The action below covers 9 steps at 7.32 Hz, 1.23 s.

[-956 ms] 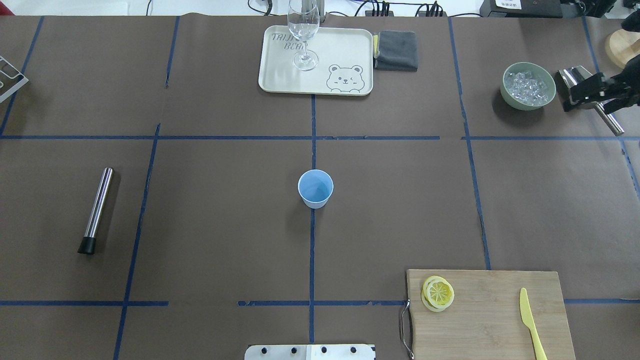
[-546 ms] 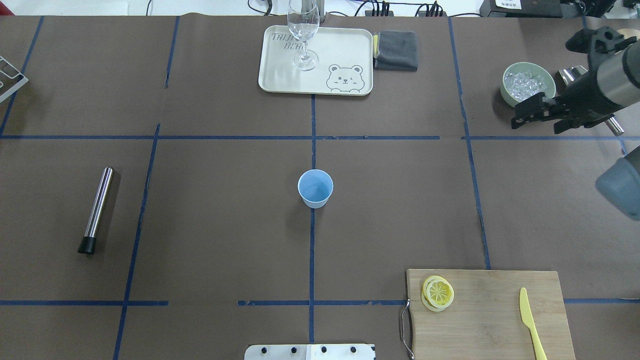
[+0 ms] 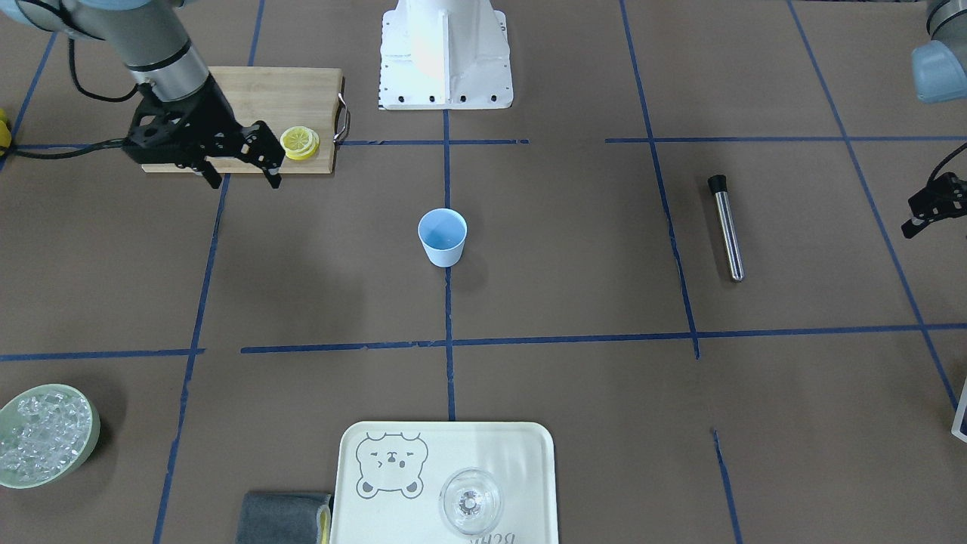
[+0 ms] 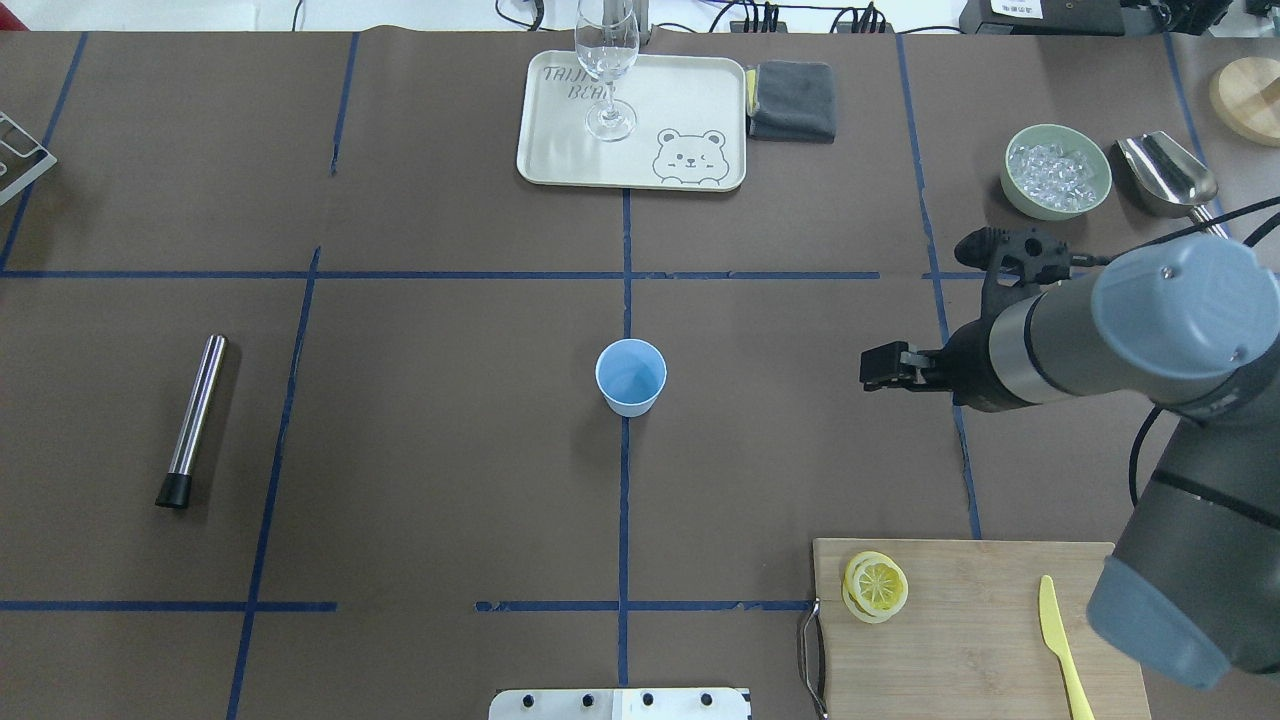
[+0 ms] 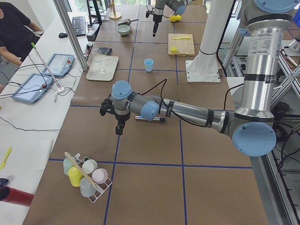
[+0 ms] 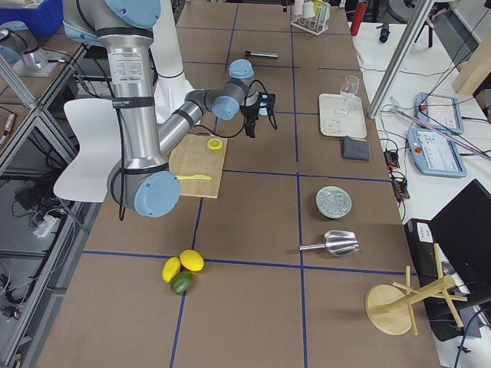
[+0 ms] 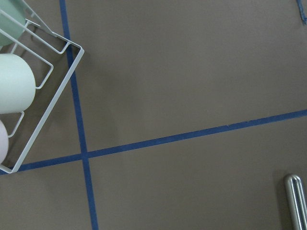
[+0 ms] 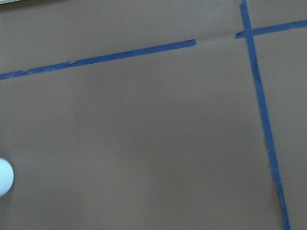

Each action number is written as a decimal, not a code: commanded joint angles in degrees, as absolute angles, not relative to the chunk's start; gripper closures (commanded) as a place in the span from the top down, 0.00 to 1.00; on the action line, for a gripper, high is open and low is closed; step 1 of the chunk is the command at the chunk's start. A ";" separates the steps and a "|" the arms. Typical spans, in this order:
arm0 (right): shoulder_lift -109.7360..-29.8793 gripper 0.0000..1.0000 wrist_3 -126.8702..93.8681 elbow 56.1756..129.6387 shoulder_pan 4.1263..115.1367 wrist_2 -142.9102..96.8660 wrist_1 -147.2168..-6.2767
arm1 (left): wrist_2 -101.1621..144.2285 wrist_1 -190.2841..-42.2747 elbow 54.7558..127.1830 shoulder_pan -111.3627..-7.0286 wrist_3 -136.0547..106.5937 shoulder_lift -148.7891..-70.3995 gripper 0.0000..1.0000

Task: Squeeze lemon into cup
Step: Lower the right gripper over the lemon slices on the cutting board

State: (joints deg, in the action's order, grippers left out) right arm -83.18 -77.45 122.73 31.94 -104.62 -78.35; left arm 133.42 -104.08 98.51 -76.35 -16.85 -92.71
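Observation:
The light-blue cup [image 4: 630, 376] stands upright at the table's centre; it also shows in the front view [image 3: 442, 236], and its edge shows in the right wrist view [image 8: 4, 176]. A small stack of lemon slices [image 4: 876, 586] lies on the left end of the wooden board [image 4: 980, 640], also seen from the front [image 3: 300, 142]. My right gripper [image 3: 243, 180] is open and empty. It hangs above the table to the right of the cup and farther out than the slices [image 4: 872, 368]. My left gripper [image 3: 931, 205] is far to the left; it is open.
A yellow toy knife [image 4: 1060, 640] lies on the board. A tray [image 4: 690, 90] with a clear glass [image 4: 608, 70], a grey cloth [image 4: 793, 100], a bowl of ice [image 4: 1058, 170] and a scoop [image 4: 1165, 175] are at the back. A steel rod [image 4: 195, 420] lies left. A cup rack [image 7: 43, 96] is beside the left gripper.
My right arm has swung in from the far right by the ice bowl, towards the centre and nearer the robot. The cup and lemon slices have not moved.

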 commanded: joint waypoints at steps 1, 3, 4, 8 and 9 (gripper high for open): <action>-90.56 1.00 -83.57 123.75 20.26 -94.69 -67.57 | 133.42 -105.20 98.26 -74.80 -18.37 -92.73 1.00; -92.81 1.00 -84.72 123.58 12.17 -86.08 -67.06 | 133.42 -105.21 98.26 -74.71 -18.37 -92.72 1.00; -92.81 1.00 -85.34 123.49 9.87 -84.39 -67.15 | 133.42 -105.21 98.26 -74.71 -18.37 -92.72 1.00; -92.11 1.00 -85.25 121.03 7.65 -82.53 -67.15 | 133.50 -105.29 97.82 -74.62 -18.37 -92.64 1.00; -92.37 1.00 -85.25 120.68 7.65 -82.53 -67.15 | 133.51 -105.29 97.82 -74.62 -18.37 -92.64 1.00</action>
State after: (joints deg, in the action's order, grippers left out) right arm -92.24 -85.28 121.17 7.69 -82.56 -67.15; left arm 133.47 -105.29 97.84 -74.62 -18.37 -92.67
